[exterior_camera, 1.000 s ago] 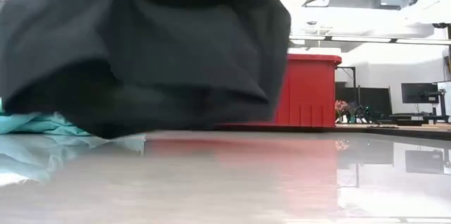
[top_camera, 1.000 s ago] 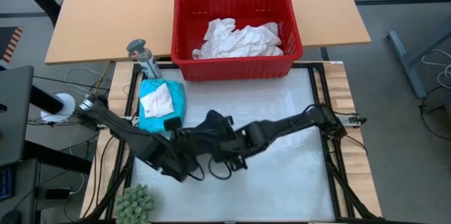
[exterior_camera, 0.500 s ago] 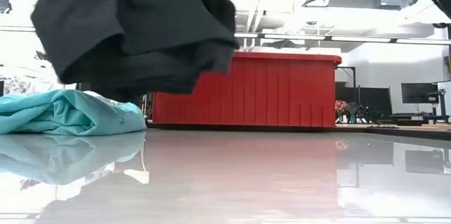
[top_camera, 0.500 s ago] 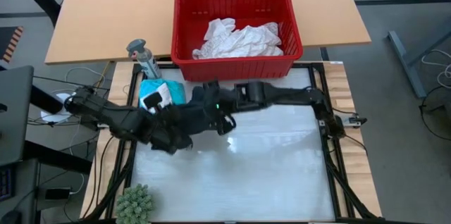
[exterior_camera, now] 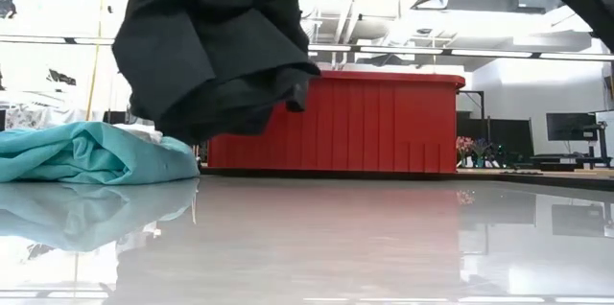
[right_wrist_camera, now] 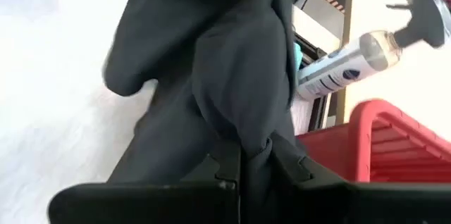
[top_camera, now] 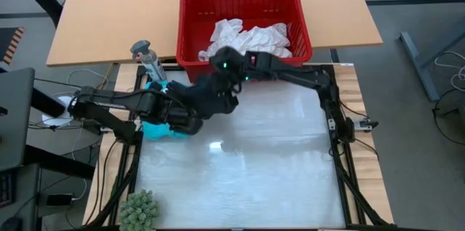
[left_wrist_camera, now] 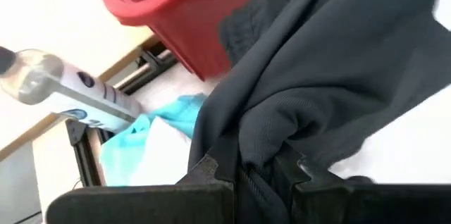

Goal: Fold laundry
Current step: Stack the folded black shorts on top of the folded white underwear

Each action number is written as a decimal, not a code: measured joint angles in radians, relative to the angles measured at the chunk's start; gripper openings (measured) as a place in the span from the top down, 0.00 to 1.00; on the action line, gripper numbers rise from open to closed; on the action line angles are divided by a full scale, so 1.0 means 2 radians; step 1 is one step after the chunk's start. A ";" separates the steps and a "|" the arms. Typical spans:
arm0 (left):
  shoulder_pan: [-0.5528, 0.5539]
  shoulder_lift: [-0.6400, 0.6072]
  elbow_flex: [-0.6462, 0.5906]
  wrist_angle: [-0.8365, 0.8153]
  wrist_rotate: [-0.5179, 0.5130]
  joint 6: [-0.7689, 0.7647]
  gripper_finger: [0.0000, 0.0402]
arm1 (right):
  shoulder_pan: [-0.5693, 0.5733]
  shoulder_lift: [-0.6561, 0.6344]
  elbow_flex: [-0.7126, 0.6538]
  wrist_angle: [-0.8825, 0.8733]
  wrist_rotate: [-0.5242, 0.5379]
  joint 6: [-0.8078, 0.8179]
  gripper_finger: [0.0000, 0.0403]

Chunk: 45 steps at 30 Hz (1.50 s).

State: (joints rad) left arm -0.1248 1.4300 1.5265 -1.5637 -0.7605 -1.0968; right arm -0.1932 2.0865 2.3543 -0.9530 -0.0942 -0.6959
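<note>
From above, a black garment (top_camera: 207, 99) is seen bunched dark between both arms, over the table's (top_camera: 276, 165) far-left part, beside the teal garment (top_camera: 156, 126) and just before the red basket (top_camera: 301, 38), where white laundry (top_camera: 247, 40) is heaped.

At table height, the black garment (exterior_camera: 216, 56) is seen hanging in thick, limp folds clear of the tabletop.

In the left wrist view, the left gripper (left_wrist_camera: 257, 171) is pinched on the black fabric.

In the right wrist view, the right gripper (right_wrist_camera: 254, 160) is likewise clamped on a fold of it.
</note>
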 joint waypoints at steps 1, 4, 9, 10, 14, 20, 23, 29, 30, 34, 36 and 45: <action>0.005 0.000 0.000 0.001 0.000 0.007 0.96 | -0.007 0.000 0.000 0.001 -0.011 0.002 0.86; 0.021 0.000 0.000 0.001 0.000 0.048 0.96 | -0.016 0.000 0.000 0.002 -0.021 -0.004 0.86; 0.069 0.000 -0.019 0.003 -0.020 0.139 0.96 | -0.022 0.007 0.000 0.031 -0.021 -0.017 0.86; 0.081 0.000 -0.026 0.003 -0.020 0.158 0.96 | -0.023 0.009 0.000 0.039 -0.021 -0.015 0.86; 0.121 0.000 -0.048 -0.005 -0.088 0.220 0.96 | -0.020 0.023 -0.004 0.111 -0.014 -0.023 0.86; 0.184 0.000 -0.052 -0.009 -0.251 0.336 0.96 | -0.041 0.056 -0.003 0.227 -0.014 -0.010 0.86; 0.225 0.000 -0.053 -0.009 -0.281 0.437 0.96 | -0.047 0.078 -0.003 0.289 -0.016 0.007 0.86; 0.299 0.000 -0.055 -0.003 -0.285 0.512 0.96 | -0.058 0.110 -0.003 0.361 -0.014 0.022 0.86; 0.306 0.000 -0.055 -0.003 -0.294 0.517 0.96 | -0.060 0.113 -0.003 0.370 -0.014 0.022 0.86; 0.323 0.001 -0.055 0.035 -0.274 0.539 0.96 | -0.072 0.117 -0.003 0.380 -0.035 0.019 0.86; 0.336 0.000 -0.055 0.049 -0.209 0.556 0.96 | -0.079 0.120 -0.003 0.382 -0.049 0.028 0.86; 0.356 -0.028 -0.055 0.045 0.000 0.630 0.96 | -0.091 0.123 -0.004 0.335 -0.124 0.086 0.86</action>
State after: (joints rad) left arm 0.5876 1.3742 1.4174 -1.4743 -0.7597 0.1632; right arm -0.3758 2.3329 2.3455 -0.2839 -0.3418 -0.5235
